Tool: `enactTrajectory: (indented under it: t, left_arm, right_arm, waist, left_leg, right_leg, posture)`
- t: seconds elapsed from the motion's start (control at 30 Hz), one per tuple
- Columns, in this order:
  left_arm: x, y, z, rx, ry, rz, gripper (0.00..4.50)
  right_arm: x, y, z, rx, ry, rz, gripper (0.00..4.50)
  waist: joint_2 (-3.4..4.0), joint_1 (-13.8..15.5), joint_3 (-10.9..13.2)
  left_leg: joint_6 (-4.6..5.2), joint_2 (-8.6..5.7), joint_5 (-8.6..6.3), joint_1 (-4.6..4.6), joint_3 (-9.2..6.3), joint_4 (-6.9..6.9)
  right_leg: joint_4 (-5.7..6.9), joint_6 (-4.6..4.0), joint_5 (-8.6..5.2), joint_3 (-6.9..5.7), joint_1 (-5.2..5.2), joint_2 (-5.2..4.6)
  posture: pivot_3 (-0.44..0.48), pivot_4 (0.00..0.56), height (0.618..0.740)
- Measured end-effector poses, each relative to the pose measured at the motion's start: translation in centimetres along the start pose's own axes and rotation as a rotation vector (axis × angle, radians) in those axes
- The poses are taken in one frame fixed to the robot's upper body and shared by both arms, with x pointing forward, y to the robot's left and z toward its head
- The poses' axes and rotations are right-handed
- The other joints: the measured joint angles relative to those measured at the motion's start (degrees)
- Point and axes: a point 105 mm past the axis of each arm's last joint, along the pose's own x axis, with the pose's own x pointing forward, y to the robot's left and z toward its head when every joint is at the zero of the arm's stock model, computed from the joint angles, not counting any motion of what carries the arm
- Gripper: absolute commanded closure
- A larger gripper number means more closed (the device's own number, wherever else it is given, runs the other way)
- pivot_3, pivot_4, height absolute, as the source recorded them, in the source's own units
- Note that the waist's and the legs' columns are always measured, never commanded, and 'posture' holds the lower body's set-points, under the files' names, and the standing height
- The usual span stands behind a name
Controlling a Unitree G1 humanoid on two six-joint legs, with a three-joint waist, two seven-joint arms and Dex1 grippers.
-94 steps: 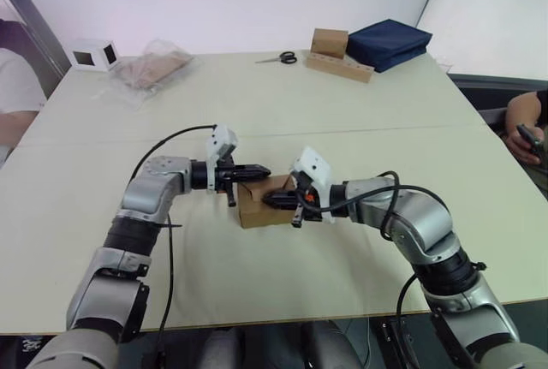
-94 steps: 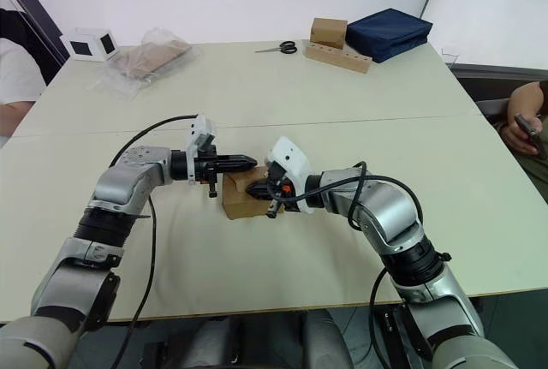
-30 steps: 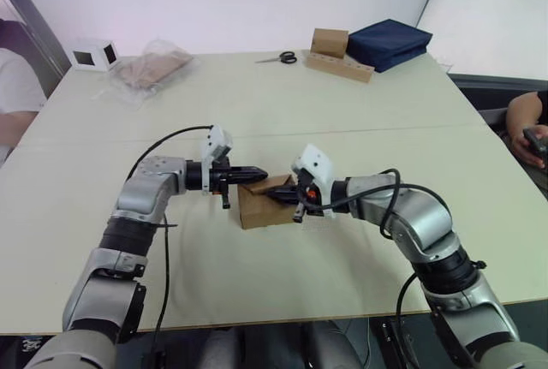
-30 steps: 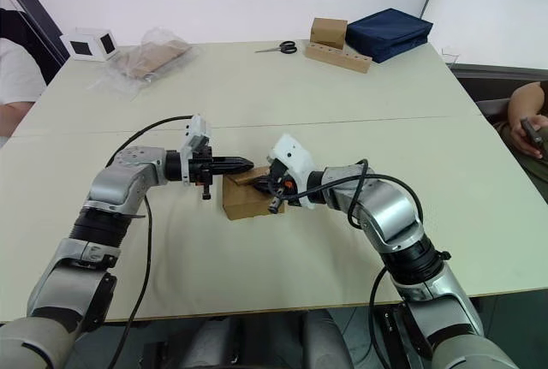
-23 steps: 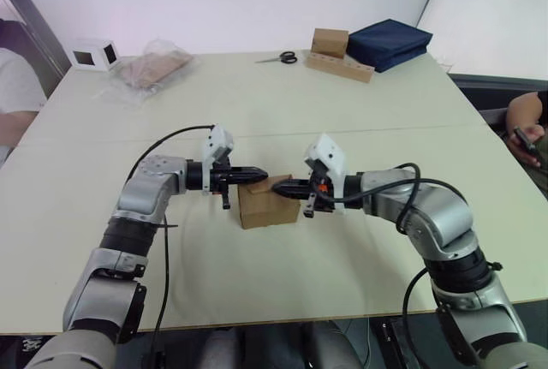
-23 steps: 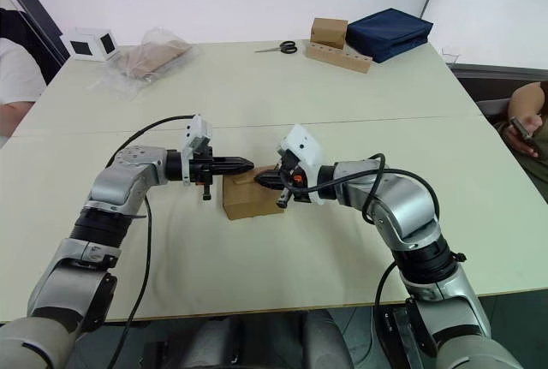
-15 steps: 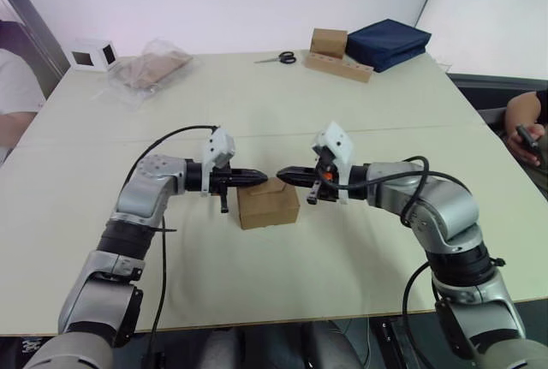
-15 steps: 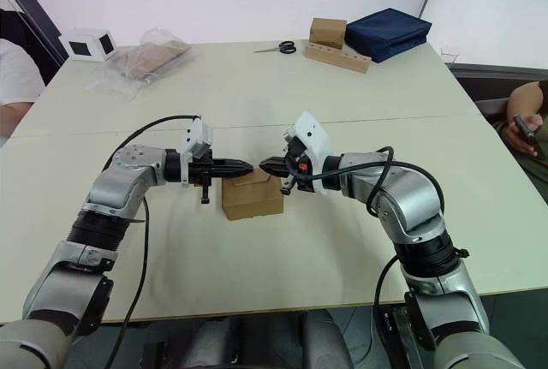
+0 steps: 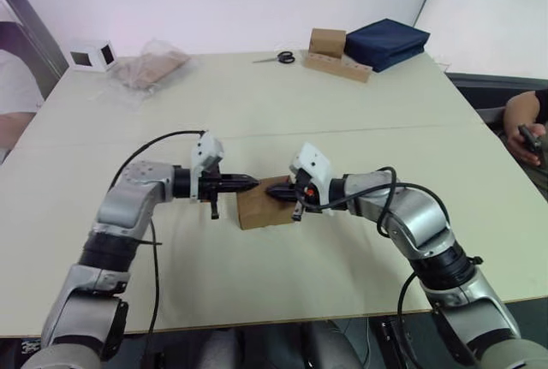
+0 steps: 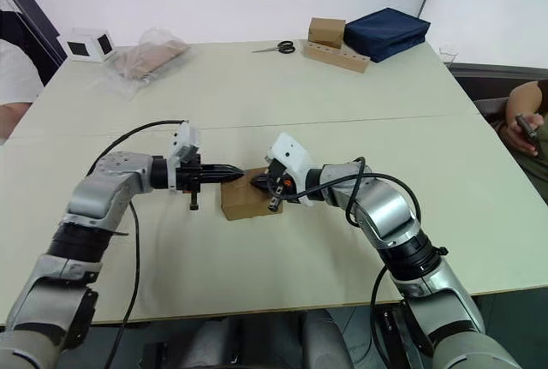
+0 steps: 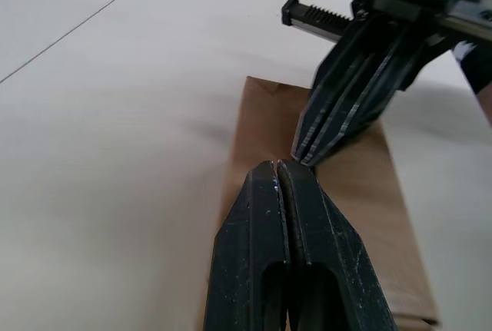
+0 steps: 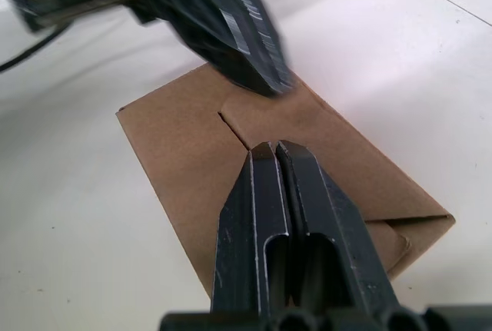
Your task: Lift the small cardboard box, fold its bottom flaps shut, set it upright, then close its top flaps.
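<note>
On the wide pale bench [image 9: 360, 121], the small plain brown cardboard box [image 9: 259, 209] sits upright near the middle. The right gripper [image 9: 276, 190], raised a moment ago, has dropped back onto the top flaps opposite the left gripper [image 9: 248, 183]; both are clenched and empty, so the closing looks nearly finished.

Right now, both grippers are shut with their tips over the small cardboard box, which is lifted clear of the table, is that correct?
Not quite: the small cardboard box stands on the table, not lifted, as the left eye view shows. The rest holds: the left gripper and right gripper are shut, tips over its top.
</note>
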Motion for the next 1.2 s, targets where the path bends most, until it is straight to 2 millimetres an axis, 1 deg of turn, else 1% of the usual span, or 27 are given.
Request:
enactTrajectory:
  t: [0.13,0.2,0.27,0.3,0.4,0.53,0.7,0.77,0.87,0.93,1.0,1.07,1.1,1.2]
  left_arm:
    - [-0.4,-1.0,0.9,-0.044,-0.052,0.010,4.48]
    - [-0.1,-1.4,0.3,-0.051,-0.033,0.018,4.48]
    - [0.3,-1.5,-1.1,-0.063,0.017,0.040,4.48]
    - [0.4,-1.5,-1.3,-0.054,0.022,0.045,4.48]
    - [0.8,-1.4,-1.4,-0.016,0.042,0.061,4.48]
    - [1.0,-1.3,-1.3,-0.007,0.042,0.066,4.48]
    - [0.8,-1.4,-1.1,-0.045,0.017,0.062,4.48]
    - [0.4,-1.5,-0.3,-0.075,-0.017,0.061,4.48]
    - [-0.3,-1.5,1.0,-0.096,-0.067,0.077,4.48]
    - [-1.0,-1.7,1.9,-0.102,-0.091,0.086,4.48]
    - [-2.3,-1.6,2.9,-0.091,-0.105,0.120,4.48]
    - [-3.6,-1.7,3.7,-0.076,-0.112,0.155,4.48]
    - [-4.3,-1.9,3.7,-0.076,-0.108,0.169,4.48]
    - [-6.7,-2.6,2.9,-0.098,-0.068,0.224,4.48]
  right_arm:
    - [-0.1,-0.1,0.0,-0.003,0.001,-0.001,4.50]
    - [-0.2,-0.1,0.0,-0.003,0.001,0.001,4.50]
    - [-0.2,-0.1,0.0,-0.005,0.004,0.001,4.50]
    - [-0.3,-0.2,-0.1,-0.005,0.007,0.000,4.50]
    - [-0.3,-0.2,-0.2,-0.008,0.011,-0.004,4.50]
    - [-0.3,-0.3,-0.2,-0.006,0.012,-0.004,4.50]
    - [-0.9,-0.6,0.4,0.033,-0.012,-0.006,4.50]
    - [-1.9,-1.1,1.4,0.060,-0.054,-0.017,4.50]
    - [-3.4,-1.0,3.6,0.051,-0.129,-0.007,4.50]
    - [-4.7,-0.8,4.1,0.036,-0.137,-0.002,4.50]
    - [-6.1,-1.0,3.8,0.029,-0.120,-0.023,4.50]
    - [-7.2,-1.3,2.8,0.044,-0.086,-0.043,4.50]
    - [-7.8,-1.2,2.2,0.053,-0.063,-0.043,4.50]
    - [-10.3,-1.4,0.4,0.087,0.009,-0.064,4.50]
  waist:
    - [0.00,0.04,0.00]
    - [0.01,0.02,0.00]
    - [0.01,0.05,0.00]
    - [0.00,0.10,0.00]
    - [0.01,0.20,-0.01]
    - [0.01,0.16,-0.01]
    - [0.01,0.11,-0.01]
    - [0.00,0.09,0.01]
    - [0.00,0.06,0.01]
    - [-0.01,0.07,0.02]
    - [-0.01,0.11,0.02]
    - [-0.01,0.11,0.02]
    - [-0.01,0.10,0.02]
    - [-0.01,0.05,0.05]
  left_leg:
    - [0.00,0.00,0.00,0.00,0.00,0.00]
    - [0.00,0.00,0.00,0.01,0.00,-0.01]
    - [0.00,-0.01,0.00,0.01,0.00,-0.01]
    - [0.00,-0.01,0.00,0.01,0.00,-0.01]
    - [0.00,-0.02,0.00,0.05,0.00,0.00]
    - [0.00,-0.02,0.00,0.05,0.00,0.00]
    - [0.00,-0.02,0.00,0.04,0.00,-0.01]
    - [0.00,-0.01,0.00,-0.01,-0.01,-0.01]
    - [0.01,0.00,0.00,-0.02,-0.01,-0.03]
    - [0.01,0.00,0.00,-0.03,-0.01,-0.04]
    - [0.01,0.00,-0.01,-0.03,-0.01,-0.04]
    - [0.01,0.00,-0.01,-0.03,0.00,-0.04]
    - [0.02,0.00,-0.01,-0.03,0.01,-0.05]
    - [0.03,0.01,-0.02,-0.03,0.05,-0.09]
  right_leg:
    - [-0.01,0.00,0.00,-0.01,0.01,-0.01]
    - [-0.01,0.00,0.00,0.00,0.01,-0.01]
    - [-0.01,0.00,0.00,0.00,0.01,-0.01]
    - [-0.01,0.00,0.00,-0.01,0.01,-0.01]
    - [-0.02,0.00,0.00,-0.01,0.06,-0.02]
    - [-0.02,0.00,0.00,-0.01,0.06,-0.01]
    - [-0.02,0.00,0.00,-0.01,0.05,-0.01]
    - [-0.02,0.00,0.00,-0.01,0.00,-0.01]
    - [-0.03,0.00,0.00,-0.01,-0.03,-0.01]
    - [-0.04,0.00,0.00,-0.01,-0.03,-0.02]
    - [-0.06,0.00,0.00,-0.01,-0.01,-0.02]
    - [-0.06,0.00,0.00,0.00,-0.01,-0.02]
    - [-0.08,0.00,0.00,0.00,-0.01,-0.02]
    - [-0.13,0.00,0.00,0.02,-0.02,-0.03]
  posture:
    - [0.000,0.150,0.740]
    - [0.000,0.150,0.740]
    - [0.000,0.150,0.740]
    - [0.000,0.150,0.740]
    - [0.000,0.150,0.740]
    - [0.000,0.150,0.740]
    - [0.000,0.150,0.740]
    - [0.000,0.150,0.740]
    - [0.000,0.150,0.740]
    - [0.000,0.150,0.740]
    - [0.000,0.150,0.740]
    - [0.000,0.150,0.740]
    - [0.000,0.150,0.740]
    - [0.000,0.150,0.740]
